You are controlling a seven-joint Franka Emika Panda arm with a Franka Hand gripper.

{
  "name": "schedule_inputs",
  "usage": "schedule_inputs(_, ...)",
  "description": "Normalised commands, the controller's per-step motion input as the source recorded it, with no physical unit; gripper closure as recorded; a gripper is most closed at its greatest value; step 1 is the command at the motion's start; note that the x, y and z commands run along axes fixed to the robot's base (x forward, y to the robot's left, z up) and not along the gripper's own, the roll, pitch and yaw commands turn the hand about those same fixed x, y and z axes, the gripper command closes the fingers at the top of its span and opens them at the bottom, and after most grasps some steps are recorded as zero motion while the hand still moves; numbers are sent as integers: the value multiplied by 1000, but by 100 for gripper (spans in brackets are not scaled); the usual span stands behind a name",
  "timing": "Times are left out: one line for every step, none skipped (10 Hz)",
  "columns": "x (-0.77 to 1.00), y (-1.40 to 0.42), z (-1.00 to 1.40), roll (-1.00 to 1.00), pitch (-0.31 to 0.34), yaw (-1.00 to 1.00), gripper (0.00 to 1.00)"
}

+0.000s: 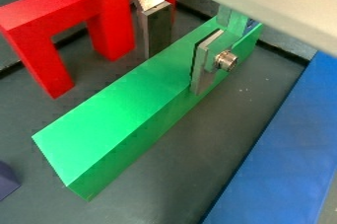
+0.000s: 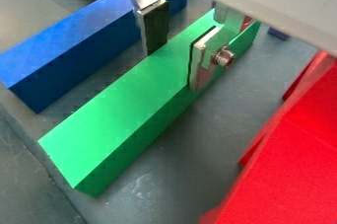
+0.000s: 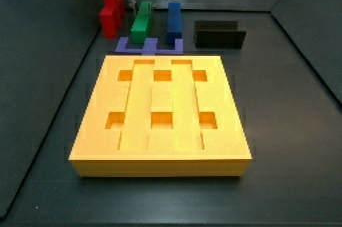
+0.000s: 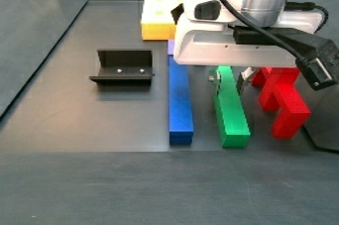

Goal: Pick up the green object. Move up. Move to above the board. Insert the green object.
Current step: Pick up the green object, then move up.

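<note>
Between my gripper's (image 2: 178, 36) plates: the green object (image 2: 125, 119).
I see the fingers (image 1: 208, 58) straddling its far end, clamped on its sides; blue bar (image 2: 73, 45) and red block (image 1: 59, 26) flank them.

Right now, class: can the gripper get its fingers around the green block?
Probably yes. The gripper already straddles the green block, one finger per side, with gaps to the blue bar and red block.
</note>
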Motion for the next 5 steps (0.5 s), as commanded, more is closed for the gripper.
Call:
schedule_inputs(0, 0, 0, 0, 0, 0, 100)
schedule_inputs(0, 0, 0, 0, 0, 0, 100)
schedule_inputs(0, 0, 0, 0, 0, 0, 100)
schedule_inputs(0, 0, 0, 0, 0, 0, 100)
schedule_inputs(0, 0, 833, 0, 0, 0, 100)
